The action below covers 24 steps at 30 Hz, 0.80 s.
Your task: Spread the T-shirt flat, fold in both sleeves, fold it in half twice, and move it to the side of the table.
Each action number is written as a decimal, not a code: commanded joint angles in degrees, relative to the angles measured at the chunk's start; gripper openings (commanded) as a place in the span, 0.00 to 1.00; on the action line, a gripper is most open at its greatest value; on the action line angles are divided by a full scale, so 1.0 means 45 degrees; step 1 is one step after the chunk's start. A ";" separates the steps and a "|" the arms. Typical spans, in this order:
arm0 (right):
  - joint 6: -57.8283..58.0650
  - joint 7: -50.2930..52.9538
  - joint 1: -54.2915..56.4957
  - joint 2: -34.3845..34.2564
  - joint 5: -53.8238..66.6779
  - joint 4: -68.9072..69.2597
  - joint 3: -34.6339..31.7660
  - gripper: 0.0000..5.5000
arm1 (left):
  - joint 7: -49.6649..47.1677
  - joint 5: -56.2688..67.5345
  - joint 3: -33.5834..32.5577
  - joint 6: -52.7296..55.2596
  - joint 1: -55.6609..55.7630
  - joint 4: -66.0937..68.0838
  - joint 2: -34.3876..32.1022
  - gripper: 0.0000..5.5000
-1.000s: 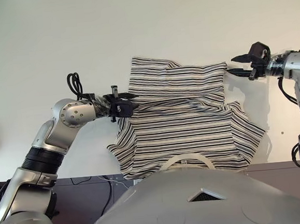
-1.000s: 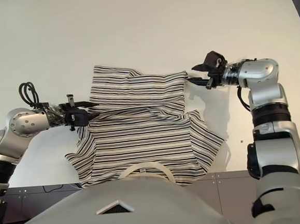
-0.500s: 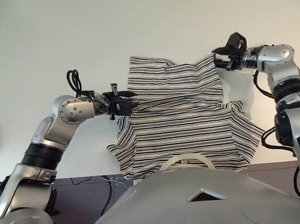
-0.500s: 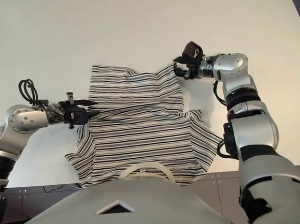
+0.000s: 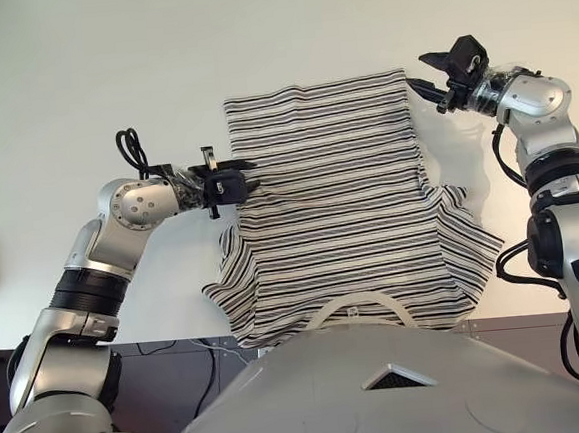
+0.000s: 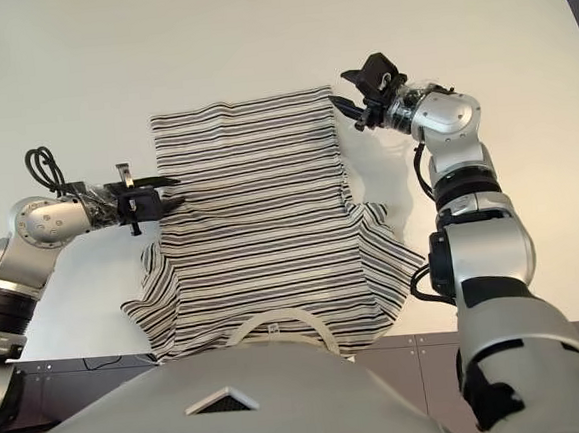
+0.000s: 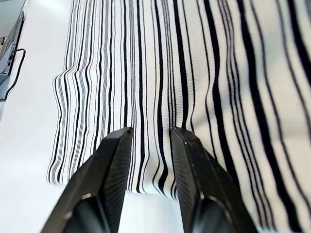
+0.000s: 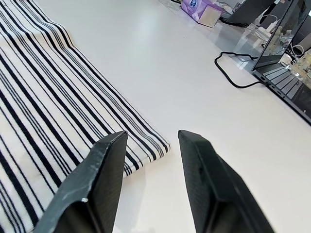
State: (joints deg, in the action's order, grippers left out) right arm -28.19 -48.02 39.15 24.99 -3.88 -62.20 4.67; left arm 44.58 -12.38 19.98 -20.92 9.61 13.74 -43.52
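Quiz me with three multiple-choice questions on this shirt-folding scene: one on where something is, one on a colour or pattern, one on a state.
1. Where is the right gripper?
A) over the collar
B) by a far corner of the hem of the T-shirt
C) on a sleeve

2. What is the T-shirt's pattern?
A) plain red
B) green dots
C) dark and light stripes

3. What state is the right gripper in?
A) open, holding nothing
B) shut on fabric
C) shut on a cable

Answers:
1 B, the hem corner lies just off its tips.
2 C, stripes run across the whole shirt.
3 A, the right wrist view shows a wide gap between its jaws.
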 commanded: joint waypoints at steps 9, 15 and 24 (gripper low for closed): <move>-0.0449 -0.0910 -0.0660 0.0109 -0.2020 0.0089 0.2317 0.35 | -0.0411 -0.1202 0.0679 -0.0672 0.2357 0.4082 0.1640 0.27; 0.0218 0.2880 0.1382 -0.0332 -0.3797 -0.2320 0.3156 0.35 | -0.1726 -0.1800 0.0772 -0.0573 0.4154 0.7500 0.2602 0.27; -0.0785 0.2436 0.2191 -0.0400 -0.3111 -0.2449 0.2314 0.35 | -0.2028 -0.0103 -0.0458 -0.3033 0.5296 0.7729 0.3398 0.27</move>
State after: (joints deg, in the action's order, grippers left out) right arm -29.86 -34.61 48.54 22.69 -19.86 -74.38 16.71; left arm 33.66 -13.78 18.82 -33.65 34.74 52.07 -27.09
